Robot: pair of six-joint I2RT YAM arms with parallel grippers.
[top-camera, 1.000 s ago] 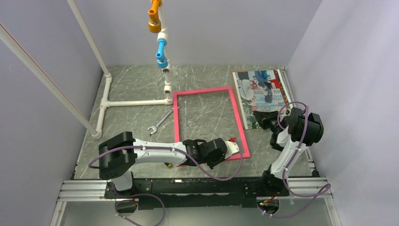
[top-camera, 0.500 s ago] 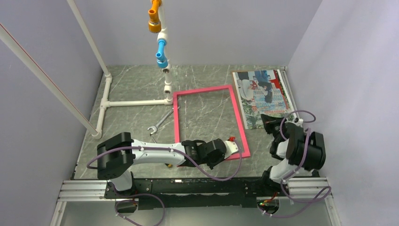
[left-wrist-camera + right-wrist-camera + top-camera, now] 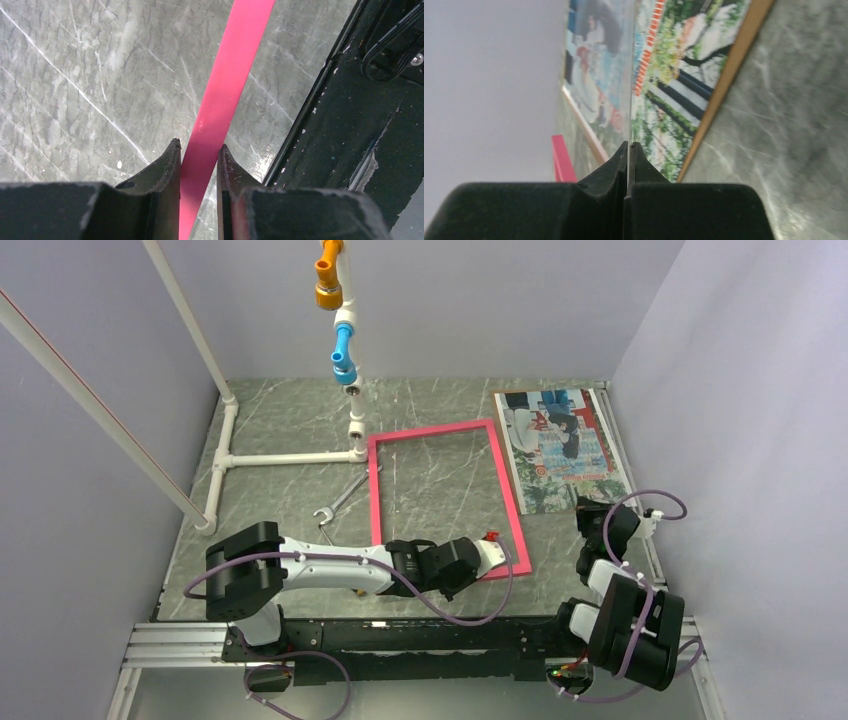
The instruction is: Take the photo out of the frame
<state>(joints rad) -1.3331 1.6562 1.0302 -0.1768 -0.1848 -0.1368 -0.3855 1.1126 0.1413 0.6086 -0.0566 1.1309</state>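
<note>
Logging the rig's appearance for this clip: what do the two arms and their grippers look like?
Both the left arm and right arm have white tubular links, bulky black joint housings and looping purple cables. The left gripper and right gripper have black tapered fingers, the left's scuffed.

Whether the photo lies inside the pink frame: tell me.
No: the frame shows bare table inside, and the photo lies to its right.

No lettering can be read anywhere on the bench; the red-and-white graphics on the photo, far right corner, are too small to make out.
</note>
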